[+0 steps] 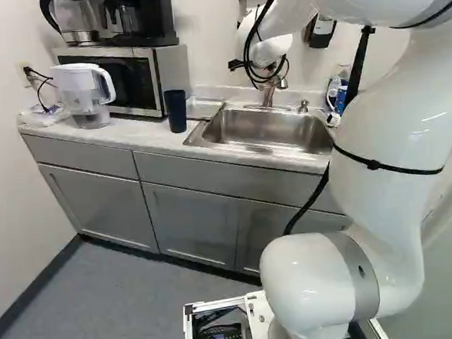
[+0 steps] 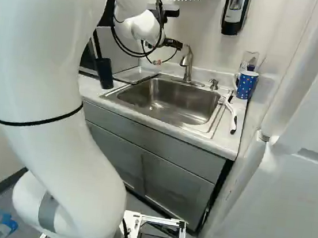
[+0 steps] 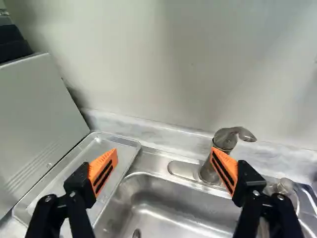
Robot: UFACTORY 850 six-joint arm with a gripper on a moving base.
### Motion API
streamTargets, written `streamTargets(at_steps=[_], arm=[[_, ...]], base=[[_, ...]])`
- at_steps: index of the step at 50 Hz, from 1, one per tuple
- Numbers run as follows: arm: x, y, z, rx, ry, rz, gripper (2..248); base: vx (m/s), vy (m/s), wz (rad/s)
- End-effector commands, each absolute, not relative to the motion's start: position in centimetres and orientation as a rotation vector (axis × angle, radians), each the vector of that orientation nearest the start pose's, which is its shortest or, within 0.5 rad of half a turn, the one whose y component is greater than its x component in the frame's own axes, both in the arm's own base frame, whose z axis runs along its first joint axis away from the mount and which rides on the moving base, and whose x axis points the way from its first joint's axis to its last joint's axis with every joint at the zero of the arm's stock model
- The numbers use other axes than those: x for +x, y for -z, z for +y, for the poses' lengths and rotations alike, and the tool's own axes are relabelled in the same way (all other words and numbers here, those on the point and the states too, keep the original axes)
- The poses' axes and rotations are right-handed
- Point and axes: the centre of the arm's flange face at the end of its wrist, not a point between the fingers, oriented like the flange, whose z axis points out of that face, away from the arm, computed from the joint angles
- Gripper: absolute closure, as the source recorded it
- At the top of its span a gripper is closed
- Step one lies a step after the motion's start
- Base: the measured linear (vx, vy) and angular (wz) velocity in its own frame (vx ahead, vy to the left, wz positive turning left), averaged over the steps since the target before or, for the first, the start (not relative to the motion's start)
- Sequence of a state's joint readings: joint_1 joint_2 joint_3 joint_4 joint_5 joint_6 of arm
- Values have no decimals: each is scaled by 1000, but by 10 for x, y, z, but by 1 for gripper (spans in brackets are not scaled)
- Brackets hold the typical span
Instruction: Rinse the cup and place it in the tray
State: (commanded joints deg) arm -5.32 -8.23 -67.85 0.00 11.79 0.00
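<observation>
Gripper [image 2: 168, 54] held over sink [image 2: 170, 100], fingers spread apart; tray [image 3: 74, 171] and dark cup [image 1: 176, 112] set left of sink, spotted mug [image 2: 246, 85] right.

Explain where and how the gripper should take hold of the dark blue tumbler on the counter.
Grip the dark blue tumbler around mid-height, probably coming level from the front of the counter, one finger on either side. It stands upright, tall and narrow, no handle shows, and the microwave crowds it from the left.
</observation>
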Motion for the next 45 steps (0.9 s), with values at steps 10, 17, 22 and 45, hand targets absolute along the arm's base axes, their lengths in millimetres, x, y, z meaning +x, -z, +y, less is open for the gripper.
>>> streamTargets(at_steps=[10,17,22,45], arm=[[586,-635,-58,-2595,1867,128,3],[590,-635,-61,-2596,1869,133,3],[592,-635,-62,-2597,1870,137,3],[604,-634,-71,-2602,1873,152,3]], base=[[0,0,0],[0,0,0],[0,0,0],[0,0,0]])
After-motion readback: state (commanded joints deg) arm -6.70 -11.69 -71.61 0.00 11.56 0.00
